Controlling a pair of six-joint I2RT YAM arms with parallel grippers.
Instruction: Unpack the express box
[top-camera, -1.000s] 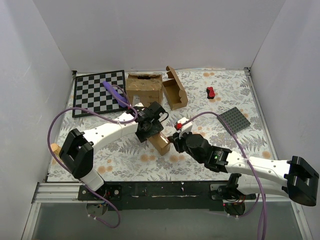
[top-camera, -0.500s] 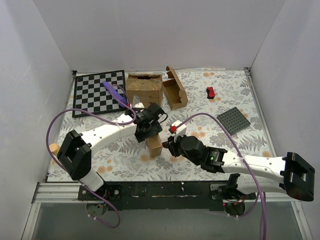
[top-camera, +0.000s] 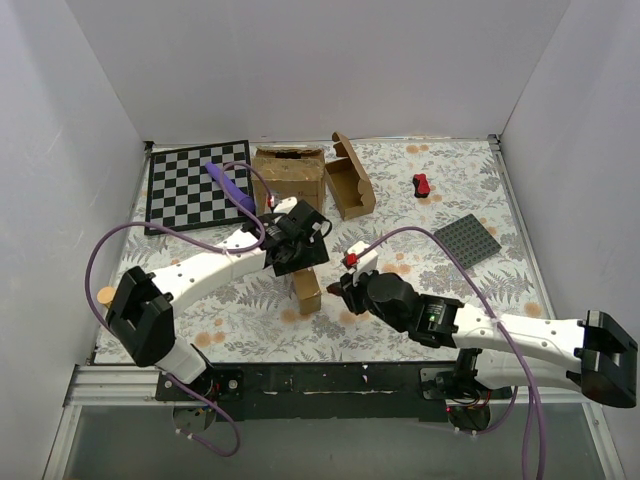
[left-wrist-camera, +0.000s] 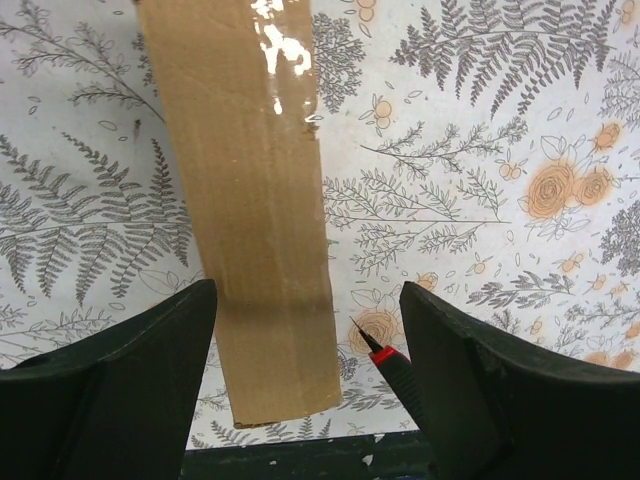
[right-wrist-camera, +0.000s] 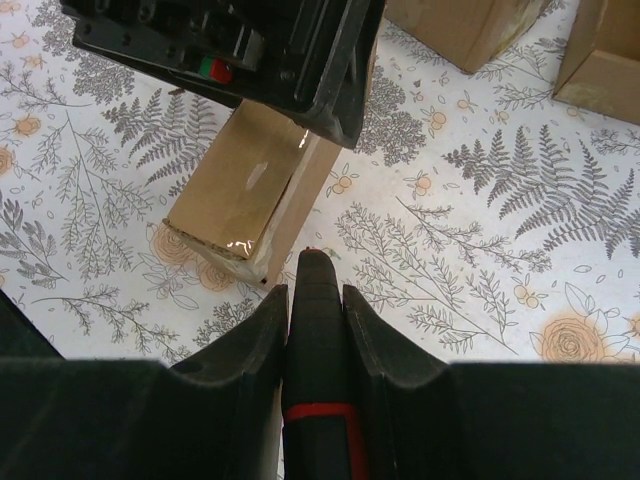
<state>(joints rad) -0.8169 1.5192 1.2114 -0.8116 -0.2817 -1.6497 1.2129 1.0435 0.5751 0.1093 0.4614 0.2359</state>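
Observation:
The express box (top-camera: 307, 290) is a small flat brown mailer lying closed on the floral table, with glossy tape along its top. It also shows in the left wrist view (left-wrist-camera: 240, 200) and the right wrist view (right-wrist-camera: 250, 190). My left gripper (top-camera: 297, 247) hovers over the box's far end, open and empty, its jaws (left-wrist-camera: 305, 300) astride the box without touching it. My right gripper (top-camera: 346, 291) is shut on a black cutter with a red band (right-wrist-camera: 315, 330). The cutter's tip (left-wrist-camera: 385, 362) sits just right of the box's near end.
Behind stand a large printed carton (top-camera: 288, 178) and an open brown mailer (top-camera: 350, 182). A chessboard (top-camera: 198, 185) with a purple object (top-camera: 228, 183) lies at back left. A red item (top-camera: 421, 184) and a grey baseplate (top-camera: 467, 240) lie right. A cork (top-camera: 106, 295) lies left.
The box has swung from diagonal to nearly lengthwise and shifted slightly left. My right gripper has barely moved, with the cutter by the box's near end. My left gripper has drawn back slightly and turned.

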